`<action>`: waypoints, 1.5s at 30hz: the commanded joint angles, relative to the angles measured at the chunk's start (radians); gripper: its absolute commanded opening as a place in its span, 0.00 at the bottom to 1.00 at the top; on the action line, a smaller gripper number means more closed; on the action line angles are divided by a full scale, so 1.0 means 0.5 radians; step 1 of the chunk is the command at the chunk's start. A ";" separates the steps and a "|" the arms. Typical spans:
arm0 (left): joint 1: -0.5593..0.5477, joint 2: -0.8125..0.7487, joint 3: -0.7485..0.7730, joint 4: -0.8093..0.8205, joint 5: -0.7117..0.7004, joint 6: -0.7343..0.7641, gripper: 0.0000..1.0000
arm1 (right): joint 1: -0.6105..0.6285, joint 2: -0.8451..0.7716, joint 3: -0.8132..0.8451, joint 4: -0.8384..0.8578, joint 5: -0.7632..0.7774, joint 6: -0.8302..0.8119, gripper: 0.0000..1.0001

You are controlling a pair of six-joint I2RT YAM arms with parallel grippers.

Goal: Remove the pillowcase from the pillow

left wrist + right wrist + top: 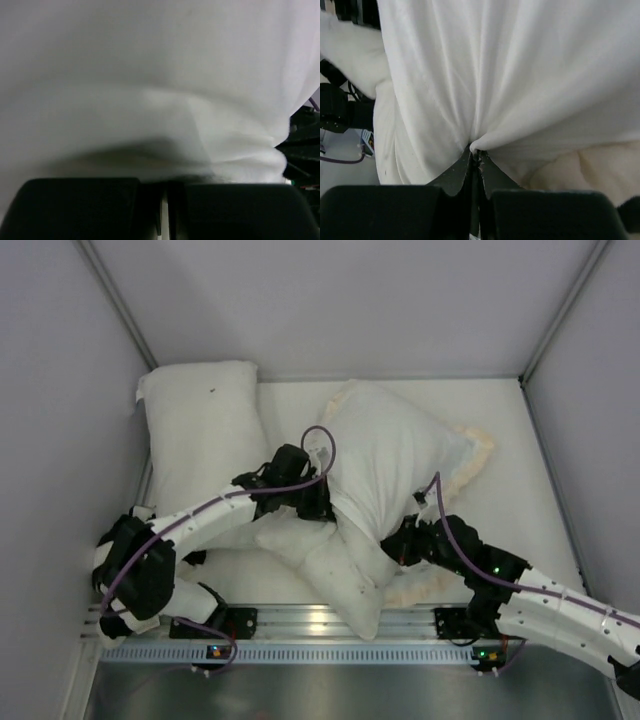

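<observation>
My right gripper [475, 150] is pinched tight on a fold of the pillowcase [390, 455], which lies white side up mid-table. My left gripper [165, 181] presses into white cloth; I cannot tell whether it grips. The pillow [345, 585] bulges from the near end, part out, so I judge more pulling remains.

Mid-table pillow [345, 575] half in pillowcase [390, 455]; 2nd pillow [200, 430] back-L.
</observation>
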 commanded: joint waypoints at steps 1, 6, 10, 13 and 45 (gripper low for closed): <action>0.008 0.075 0.317 0.241 -0.434 0.154 0.00 | 0.274 -0.057 0.103 -0.132 -0.109 0.188 0.00; 0.008 -0.174 0.468 -0.099 -0.677 0.311 0.76 | 0.296 0.050 0.327 -0.423 0.183 0.123 0.40; 0.002 -0.608 0.404 -0.335 -0.653 0.421 0.99 | 0.295 0.106 0.425 -0.509 0.419 0.068 0.70; -0.004 -0.934 0.284 -0.483 -0.555 0.422 0.99 | 0.289 0.161 0.517 -0.552 0.555 0.040 0.73; -0.014 -1.733 -0.959 -0.361 0.153 -0.378 0.99 | 0.044 0.238 0.723 -0.565 0.653 -0.055 0.73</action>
